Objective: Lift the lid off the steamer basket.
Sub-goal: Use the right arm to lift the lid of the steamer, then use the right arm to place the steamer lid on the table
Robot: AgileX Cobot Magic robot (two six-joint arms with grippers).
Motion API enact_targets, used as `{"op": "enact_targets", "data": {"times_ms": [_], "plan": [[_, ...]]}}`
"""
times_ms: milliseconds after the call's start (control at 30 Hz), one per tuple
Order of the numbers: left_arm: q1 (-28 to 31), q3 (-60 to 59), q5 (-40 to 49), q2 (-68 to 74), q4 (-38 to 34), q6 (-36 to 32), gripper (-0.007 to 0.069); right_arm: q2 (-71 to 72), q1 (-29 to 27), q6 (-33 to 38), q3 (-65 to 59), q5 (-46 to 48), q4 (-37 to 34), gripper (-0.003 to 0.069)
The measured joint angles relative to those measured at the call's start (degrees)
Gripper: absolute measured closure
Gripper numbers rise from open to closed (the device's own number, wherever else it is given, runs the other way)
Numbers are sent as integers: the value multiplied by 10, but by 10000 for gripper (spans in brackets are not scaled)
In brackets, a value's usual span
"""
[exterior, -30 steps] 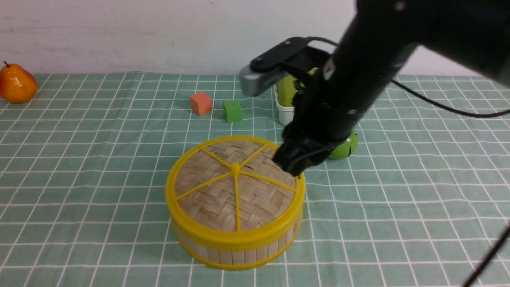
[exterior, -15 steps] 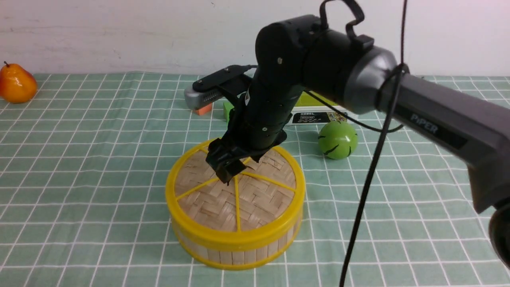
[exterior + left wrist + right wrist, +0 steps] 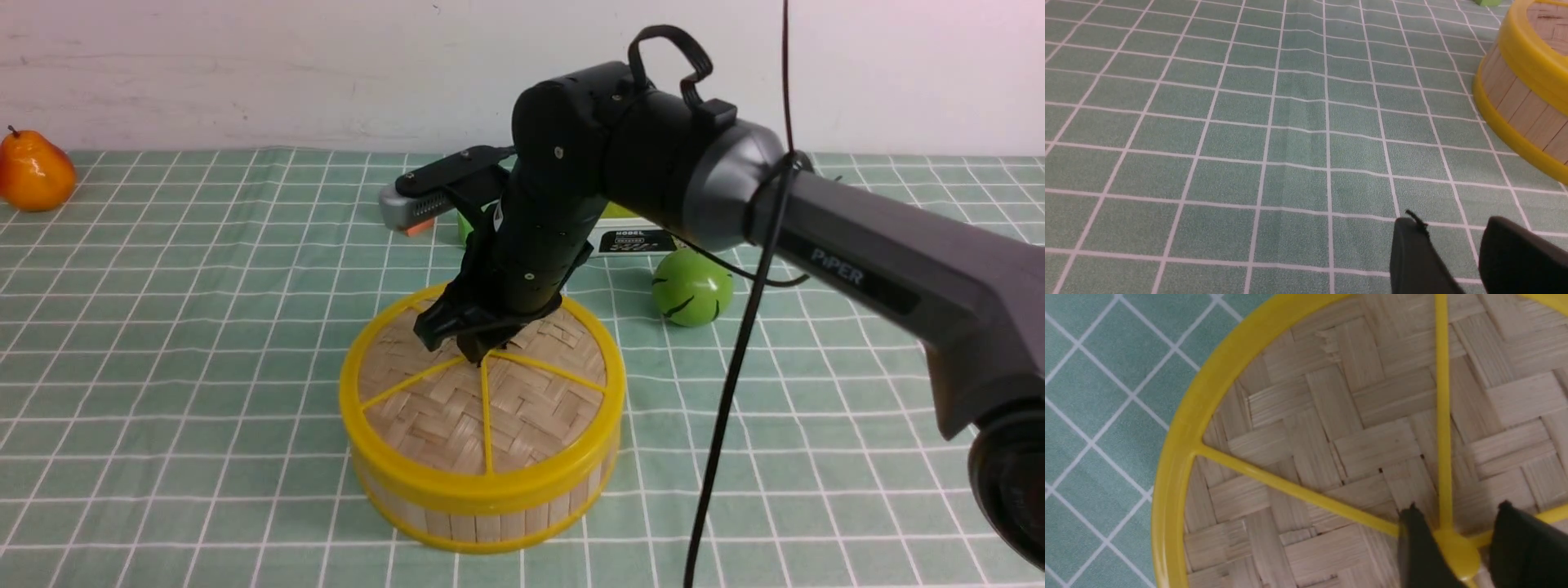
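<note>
The steamer basket (image 3: 490,523) stands at the middle of the checked cloth, pale slat walls between yellow rings. The lid (image 3: 482,408), woven bamboo with yellow rim and spokes, lies flat on top of it. My right gripper (image 3: 461,347) points down at the lid's centre. In the right wrist view its two black fingers of the right gripper (image 3: 1457,506) sit on either side of the yellow centre knob (image 3: 1455,551). The left gripper (image 3: 1449,220) hovers over bare cloth, slightly open and holding nothing, with the basket wall (image 3: 1515,102) off to one side.
An orange pear (image 3: 33,171) sits at the far left. A green round fruit (image 3: 692,287) and a white box (image 3: 645,237) lie behind the basket on the right. An orange cube (image 3: 416,229) shows behind the arm. A black cable (image 3: 735,367) hangs in front right.
The right arm swung left from the lid's right edge to its centre, and its fingers came down around the knob. The lid and basket have not moved.
</note>
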State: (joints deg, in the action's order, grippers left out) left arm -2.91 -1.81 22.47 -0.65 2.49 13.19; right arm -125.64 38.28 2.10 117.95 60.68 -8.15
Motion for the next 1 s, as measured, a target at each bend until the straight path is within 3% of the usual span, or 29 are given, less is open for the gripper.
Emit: {"op": "enact_targets", "data": {"times_ms": [33, 67, 267, 567, 667, 800, 1000], "plan": [[0, 0, 0, 0, 0, 0, 386, 0, 0, -1, 0, 1, -3, 565], [0, 0, 0, 0, 0, 0, 386, 1, 0, -1, 1, 1, -3, 587], [0, 0, 0, 0, 0, 0, 386, 28, 0, 2, 20, 47, 20, 578], [0, 0, 0, 0, 0, 0, 386, 198, -2, 6, 31, 106, 145, 578], [0, 0, 0, 0, 0, 0, 386, 252, -22, 1, -35, 108, 157, 578], [0, 0, 0, 0, 0, 0, 386, 326, -95, -21, -198, 104, 156, 578], [0, 0, 0, 0, 0, 0, 386, 362, -210, -46, -432, -44, 114, 578]]}}
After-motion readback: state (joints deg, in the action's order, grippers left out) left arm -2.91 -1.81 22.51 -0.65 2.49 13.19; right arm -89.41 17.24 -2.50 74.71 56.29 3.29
